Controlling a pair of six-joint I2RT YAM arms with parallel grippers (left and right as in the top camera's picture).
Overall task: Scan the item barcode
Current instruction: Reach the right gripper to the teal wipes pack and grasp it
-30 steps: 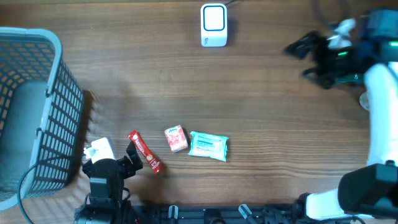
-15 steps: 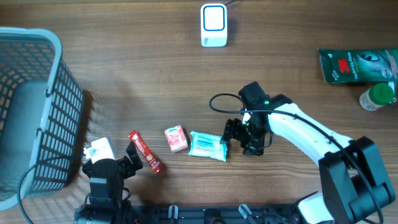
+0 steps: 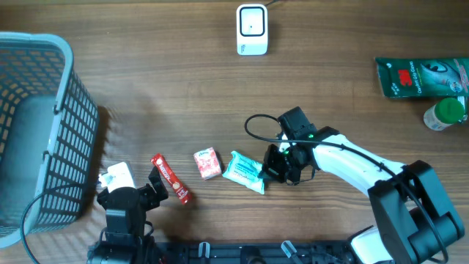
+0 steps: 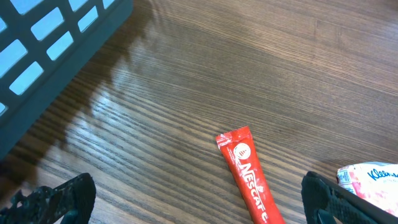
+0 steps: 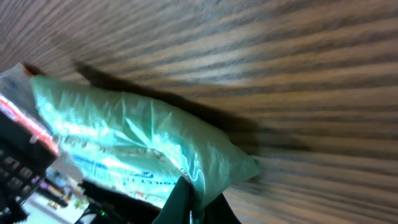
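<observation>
The item, a teal tissue packet (image 3: 242,170), lies at the table's front middle, and my right gripper (image 3: 273,169) is shut on its right end. In the right wrist view the packet (image 5: 137,137) fills the left half, its edge pinched between the closed gripper (image 5: 193,202) jaws. The white barcode scanner (image 3: 251,29) stands at the far middle of the table. My left gripper (image 4: 196,202) stands wide open at the front left, with a red Nescafe stick (image 4: 249,177) lying on the table just right of its fingers, untouched.
A small pink packet (image 3: 207,163) lies between the red stick (image 3: 170,178) and the teal packet. A blue-grey mesh basket (image 3: 67,53) occupies the left side. A green pouch (image 3: 421,75) and a green-capped bottle (image 3: 445,114) sit at the right edge.
The right arm swung in from the far right down to the teal packet and shut its gripper on the packet's right end, turning the packet slightly. The left arm stayed still.
</observation>
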